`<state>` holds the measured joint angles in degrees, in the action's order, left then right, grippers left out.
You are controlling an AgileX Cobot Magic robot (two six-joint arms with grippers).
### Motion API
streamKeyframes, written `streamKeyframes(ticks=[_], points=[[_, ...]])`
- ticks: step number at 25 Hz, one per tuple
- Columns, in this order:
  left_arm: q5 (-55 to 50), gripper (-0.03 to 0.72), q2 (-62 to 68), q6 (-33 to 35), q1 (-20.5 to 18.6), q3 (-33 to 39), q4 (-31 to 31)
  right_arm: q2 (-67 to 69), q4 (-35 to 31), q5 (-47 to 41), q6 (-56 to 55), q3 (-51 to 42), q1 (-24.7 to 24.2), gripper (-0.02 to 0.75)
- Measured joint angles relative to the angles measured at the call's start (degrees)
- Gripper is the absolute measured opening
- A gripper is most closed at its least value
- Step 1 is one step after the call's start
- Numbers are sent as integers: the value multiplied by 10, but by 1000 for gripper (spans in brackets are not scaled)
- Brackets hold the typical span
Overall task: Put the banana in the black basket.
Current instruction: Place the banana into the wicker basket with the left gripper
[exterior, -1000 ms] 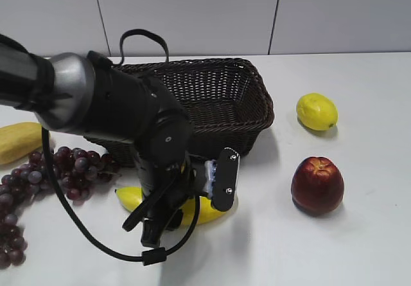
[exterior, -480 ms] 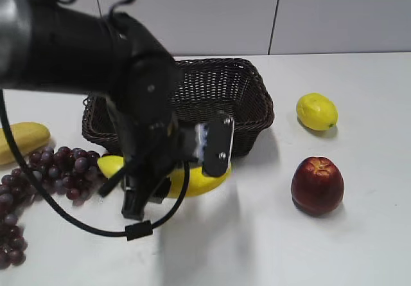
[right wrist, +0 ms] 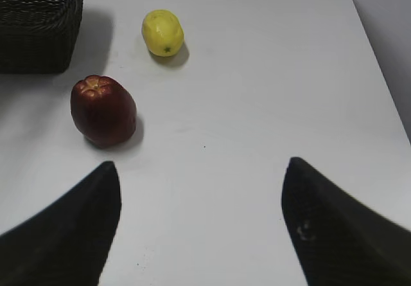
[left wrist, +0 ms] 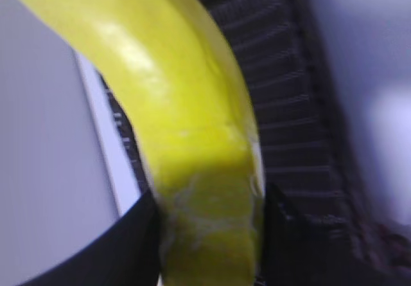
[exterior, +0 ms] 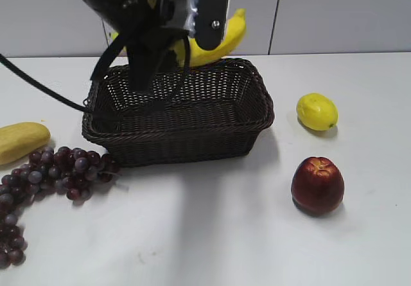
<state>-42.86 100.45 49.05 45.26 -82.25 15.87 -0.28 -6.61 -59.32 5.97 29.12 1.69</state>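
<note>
The left gripper (exterior: 192, 26) hangs in the air above the far rim of the black basket (exterior: 186, 138), its fingers (exterior: 213, 13) clamped on the banana (exterior: 215, 45). The banana is clear of the wicker, glossy bright yellow, curved, with a scuffed pale patch where the fingers pinch it (left wrist: 205, 196). The basket sits toward the far left of the bench (exterior: 257, 234), its inside open below the fruit. The middle of the near half of the bench is bare. A lemon (exterior: 316, 111) and a red apple (exterior: 317, 184) lie toward the right edge, well apart from the basket; purple grapes (exterior: 45, 177) and a pale yellow fruit (exterior: 19, 141) crowd the left edge. The right gripper (right wrist: 202, 228) rests spread, holding nothing. No writing is legible.
</note>
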Motion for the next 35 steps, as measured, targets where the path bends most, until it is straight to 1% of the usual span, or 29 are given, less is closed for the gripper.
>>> streamKeyframes(ticks=[4, 6, 9, 13, 18, 19, 22, 24, 25, 30, 33, 35], points=[[84, 410, 34, 1, -31, -2, 29, 0, 0, 0, 0, 0, 0, 592], [112, 410, 61, 2, -39, -2, 36, 0, 0, 0, 0, 0, 0, 592], [146, 410, 96, 2, -42, -2, 41, 0, 0, 0, 0, 0, 0, 592], [170, 410, 123, 0, -42, -2, 24, 0, 0, 0, 0, 0, 0, 592], [170, 418, 133, -22, -45, -2, 13, 0, 0, 0, 0, 0, 0, 592], [170, 438, 133, -27, -45, -2, 12, 0, 0, 0, 0, 0, 0, 592], [169, 567, 133, -37, -48, -2, 10, 0, 0, 0, 0, 0, 0, 592], [165, 617, 133, -43, -48, -2, 9, 0, 0, 0, 0, 0, 0, 592], [161, 629, 133, -45, -48, -2, 9, 0, 0, 0, 0, 0, 0, 592], [104, 636, 128, -61, -48, -2, 4, 0, 0, 0, 0, 0, 0, 592], [48, 611, 108, -95, -49, -2, -1, 0, 0, 0, 0, 0, 0, 592], [9, 596, 88, -117, -59, -2, -5, 0, 0, 0, 0, 0, 0, 592]])
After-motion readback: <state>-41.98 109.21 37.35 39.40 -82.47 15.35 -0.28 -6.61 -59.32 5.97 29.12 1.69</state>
